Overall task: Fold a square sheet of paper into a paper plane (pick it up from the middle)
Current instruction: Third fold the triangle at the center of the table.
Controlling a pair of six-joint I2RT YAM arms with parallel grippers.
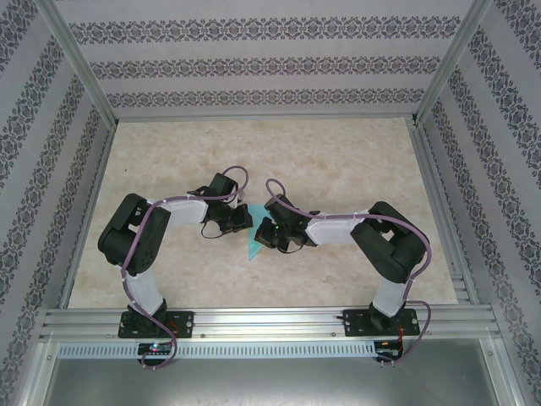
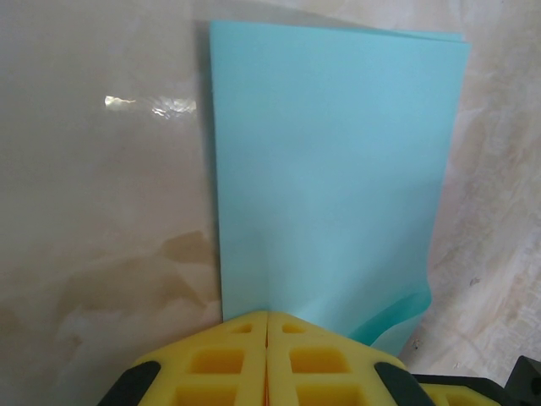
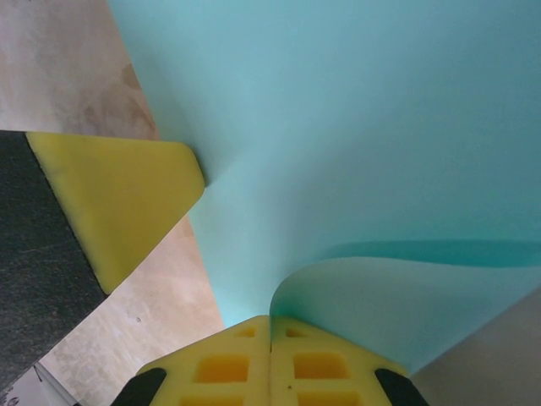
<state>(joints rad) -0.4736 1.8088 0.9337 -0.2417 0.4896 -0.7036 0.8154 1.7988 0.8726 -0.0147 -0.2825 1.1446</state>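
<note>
The light-blue sheet of paper (image 1: 253,247) is lying on the table under both grippers, near the table's middle. In the left wrist view the paper (image 2: 330,169) looks doubled over into a tall rectangle with a second layer curling out at its lower right. My left gripper (image 2: 267,313) is shut on its near edge. My right gripper (image 3: 270,319) is also shut, pinching the paper (image 3: 355,127) where one layer bows outward. One yellow finger (image 3: 118,203) of the left gripper touches the sheet's left side there. From above, the left gripper (image 1: 243,218) and right gripper (image 1: 267,232) nearly meet.
The beige marbled table (image 1: 338,161) is walled by patterned panels and aluminium posts (image 1: 80,63). A metal rail (image 1: 270,321) runs along the near edge under the arm bases. A shiny patch (image 2: 152,106) lies on the table left of the paper.
</note>
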